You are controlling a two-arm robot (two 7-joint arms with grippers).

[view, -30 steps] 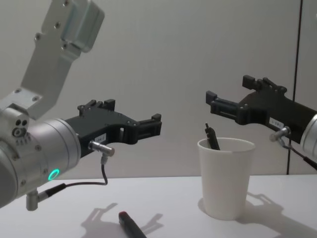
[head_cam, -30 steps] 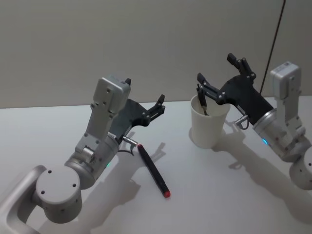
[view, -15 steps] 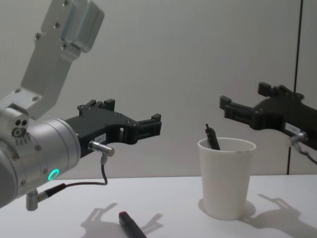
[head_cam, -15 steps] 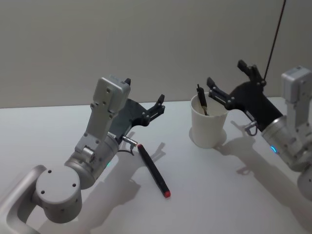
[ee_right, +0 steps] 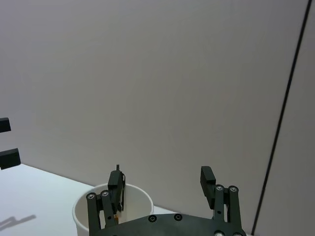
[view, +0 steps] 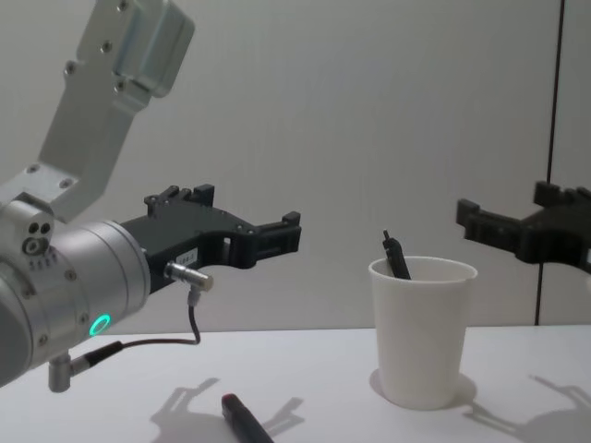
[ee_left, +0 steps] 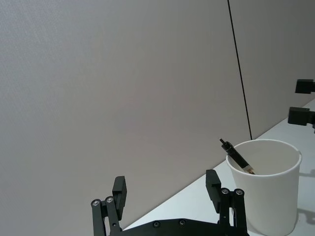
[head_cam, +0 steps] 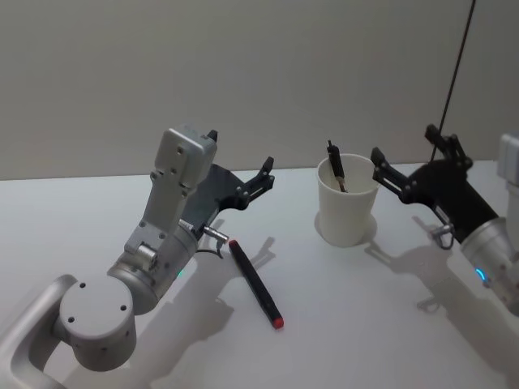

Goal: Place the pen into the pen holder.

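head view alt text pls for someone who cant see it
A white paper cup on a white table holds one dark pen leaning against its rim. A second pen, black with a red end, lies near the open left gripper; the open right gripper hovers right of the cup.
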